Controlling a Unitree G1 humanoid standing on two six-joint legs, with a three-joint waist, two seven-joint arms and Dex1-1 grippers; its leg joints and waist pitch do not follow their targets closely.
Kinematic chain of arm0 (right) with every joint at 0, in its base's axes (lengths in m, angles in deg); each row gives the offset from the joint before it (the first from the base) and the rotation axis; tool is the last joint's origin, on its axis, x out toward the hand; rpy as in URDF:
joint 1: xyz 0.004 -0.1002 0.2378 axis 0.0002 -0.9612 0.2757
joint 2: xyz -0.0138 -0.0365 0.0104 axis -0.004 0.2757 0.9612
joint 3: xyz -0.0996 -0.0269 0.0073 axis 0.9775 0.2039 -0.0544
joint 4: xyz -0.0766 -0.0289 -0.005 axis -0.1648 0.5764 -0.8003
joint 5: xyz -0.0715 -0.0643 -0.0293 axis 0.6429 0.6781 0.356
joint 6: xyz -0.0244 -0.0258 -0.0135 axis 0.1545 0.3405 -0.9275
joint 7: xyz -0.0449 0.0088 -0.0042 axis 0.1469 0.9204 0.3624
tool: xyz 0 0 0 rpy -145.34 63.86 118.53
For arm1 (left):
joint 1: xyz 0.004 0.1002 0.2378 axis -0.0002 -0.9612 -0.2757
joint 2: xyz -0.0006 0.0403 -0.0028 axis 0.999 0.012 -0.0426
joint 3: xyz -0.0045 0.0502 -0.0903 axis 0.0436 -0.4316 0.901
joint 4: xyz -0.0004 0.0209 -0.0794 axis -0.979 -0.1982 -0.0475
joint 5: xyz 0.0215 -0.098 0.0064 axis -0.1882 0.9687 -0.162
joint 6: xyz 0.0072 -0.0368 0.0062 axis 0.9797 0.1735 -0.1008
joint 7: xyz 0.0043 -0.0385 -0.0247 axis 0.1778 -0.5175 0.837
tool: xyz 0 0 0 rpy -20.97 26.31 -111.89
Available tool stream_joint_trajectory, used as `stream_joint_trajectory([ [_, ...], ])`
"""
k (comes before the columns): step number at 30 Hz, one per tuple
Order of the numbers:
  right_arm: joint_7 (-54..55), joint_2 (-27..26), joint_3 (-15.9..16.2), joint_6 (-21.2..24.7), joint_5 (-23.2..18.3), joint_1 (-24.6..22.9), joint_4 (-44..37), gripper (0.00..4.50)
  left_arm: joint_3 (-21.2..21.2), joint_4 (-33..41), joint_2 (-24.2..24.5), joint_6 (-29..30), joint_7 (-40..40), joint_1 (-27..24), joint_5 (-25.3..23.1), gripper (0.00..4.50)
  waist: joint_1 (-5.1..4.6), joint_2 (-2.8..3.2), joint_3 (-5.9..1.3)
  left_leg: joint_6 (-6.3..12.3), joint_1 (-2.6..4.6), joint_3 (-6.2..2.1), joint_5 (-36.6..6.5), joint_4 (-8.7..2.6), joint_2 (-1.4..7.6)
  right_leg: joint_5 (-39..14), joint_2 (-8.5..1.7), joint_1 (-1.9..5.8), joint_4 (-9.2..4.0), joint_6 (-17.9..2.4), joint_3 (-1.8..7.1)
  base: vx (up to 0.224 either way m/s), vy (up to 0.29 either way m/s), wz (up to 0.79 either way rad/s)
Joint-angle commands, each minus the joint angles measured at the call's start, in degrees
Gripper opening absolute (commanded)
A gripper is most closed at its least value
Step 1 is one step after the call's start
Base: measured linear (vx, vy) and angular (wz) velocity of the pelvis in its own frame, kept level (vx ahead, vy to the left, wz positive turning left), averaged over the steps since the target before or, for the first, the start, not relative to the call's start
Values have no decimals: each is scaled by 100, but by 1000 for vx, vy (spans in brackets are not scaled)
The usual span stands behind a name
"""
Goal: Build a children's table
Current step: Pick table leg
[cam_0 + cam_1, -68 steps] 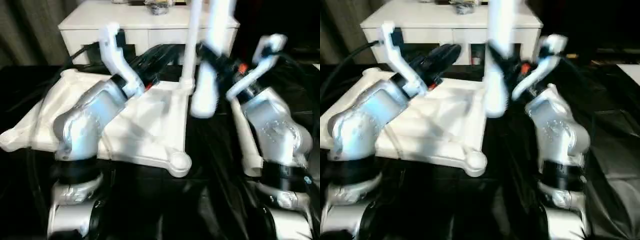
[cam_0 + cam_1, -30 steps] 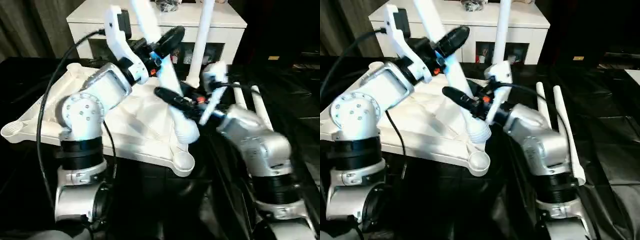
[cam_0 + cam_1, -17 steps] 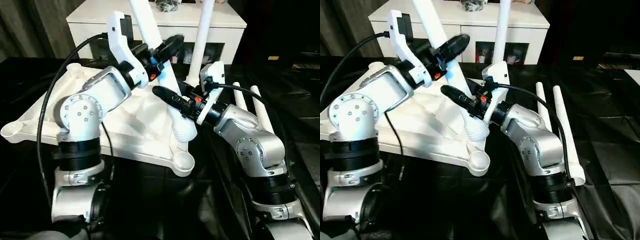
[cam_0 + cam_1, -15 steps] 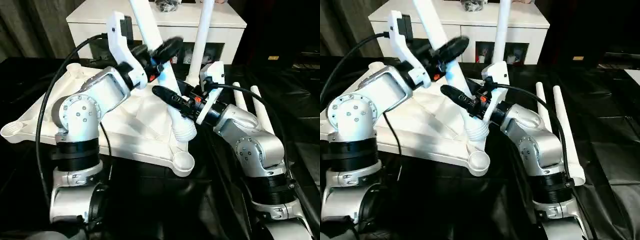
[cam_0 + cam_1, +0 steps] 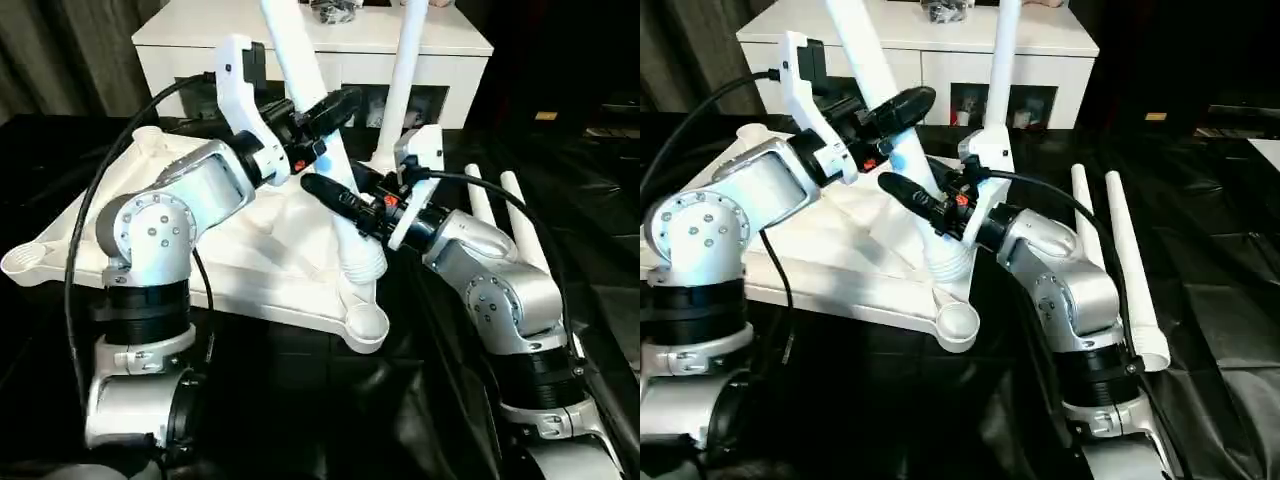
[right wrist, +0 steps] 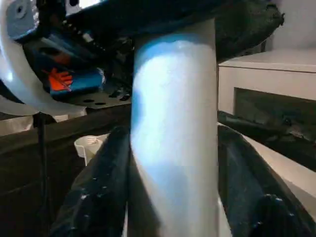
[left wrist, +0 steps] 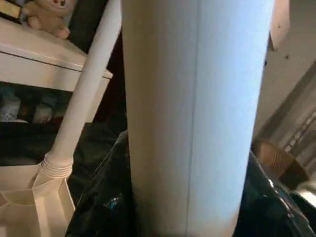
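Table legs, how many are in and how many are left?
One leg stands in the far socket of the top. Both claws, left and right, hold a second leg, tilted above the near socket, not yet seated. Two legs lie beside the top.

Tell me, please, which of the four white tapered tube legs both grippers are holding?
The tilted white tapered tube leg, its ribbed end just above the near corner socket. One other leg stands upright in the far socket; two legs lie flat.

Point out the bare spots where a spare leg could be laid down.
Bare black sheet lies right of the two loose legs. Crowded: the near socket, where both grippers, left gripper and right gripper, clamp the tilted leg.
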Motion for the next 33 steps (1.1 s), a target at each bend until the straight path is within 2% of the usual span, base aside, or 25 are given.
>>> stream_joint_trajectory([
  [1, -22, 84, -171, 27, -76, 155, 63, 268, -85, 0, 114, -12, -245, 203, -38, 180, -2, -23, -461, 88, 137, -169, -238, -396, 413, 297, -520, 273, -356, -1369, 290, 0, 0, 0],
  [4, -219, 279, -265, 186, -206, 234, 97, 280, -223, 30, 268, 4, -602, 246, 15, 179, 2, -16, -468, 61, 142, -169, -182, -389, 413, 412, -511, 276, -337, -1381, 288, 0, 0, 0],
  [7, -590, 556, -309, 455, -406, 306, 115, 289, -378, 44, 422, 25, -919, 268, 21, 179, 21, -19, -472, 118, 141, -162, -154, -377, 406, 491, -509, 293, -331, -1401, 291, 0, 0, 0],
  [9, -1150, 980, -232, 769, -545, 374, 187, 289, -570, 29, 599, -24, -1316, 286, -29, 179, 24, -31, -473, 164, 131, -157, -116, -366, 404, 547, -518, 311, -330, -1432, 293, 0, 0, 0],
  [13, -1737, 1458, -39, 1033, -587, 433, 335, 289, -750, 12, 779, -60, -1796, 308, -28, 179, 16, -40, -470, 188, 119, -155, -171, -357, 404, 430, -526, 317, -336, -1483, 289, 0, 0, 0],
  [15, -1930, 1612, 68, 1044, -543, 444, 379, 289, -779, -22, 809, -67, -1914, 329, -35, 179, 15, -48, -471, 215, 112, -156, -142, -350, 404, 430, -528, 325, -334, -1521, 285, 0, 0, 0],
  [16, -2005, 1672, 117, 1047, -530, 454, 397, 289, -793, -53, 826, -85, -1979, 343, -25, 179, 8, -27, -472, 216, 119, -157, -146, -346, 409, 428, -530, 315, -330, -1535, 284, 0, 0, 0],
  [17, -2045, 1695, 137, 1040, -531, 455, 398, 289, -794, -69, 828, -97, -2002, 350, -16, 179, -4, -44, -472, 235, 119, -150, -155, -342, 399, 426, -521, 314, -339, -1565, 284, 0, 0, 0],
  [22, -2275, 1777, 212, 1121, -639, 409, 333, 289, -810, -145, 811, -151, -2174, 379, 50, 179, 4, -44, -490, 300, 129, -152, -66, -329, 412, 603, -517, 315, -310, -1688, 276, 0, 0, 0],
  [23, -2364, 1806, 245, 1143, -662, 392, 310, 316, -816, -153, 808, -155, -2227, 385, 75, 179, 1, -48, -489, 309, 128, -149, -81, -329, 413, 605, -520, 315, -311, -1697, 278, 0, 0, 0],
  [26, -2558, 1896, 383, 1103, -604, 382, 343, 323, -837, -146, 815, -141, -2397, 406, 125, 179, 21, -58, -485, 328, 123, -149, -104, -327, 412, 510, -529, 319, -316, -1708, 276, 0, 0, 0],
  [29, -2628, 1928, 505, 1036, -481, 419, 430, 357, -857, -95, 845, -99, -2526, 413, 180, 179, 15, -48, -481, 311, 131, -149, -175, -329, 420, 419, -532, 308, -325, -1719, 276, 0, 0, 0],
  [33, -2761, 1969, 608, 1072, -437, 486, 513, 360, -893, -30, 869, -57, -2646, 410, 207, 179, 9, -50, -480, 277, 137, -152, -227, -333, 424, 336, -534, 309, -330, -1723, 275, 0, 0, 0],
])
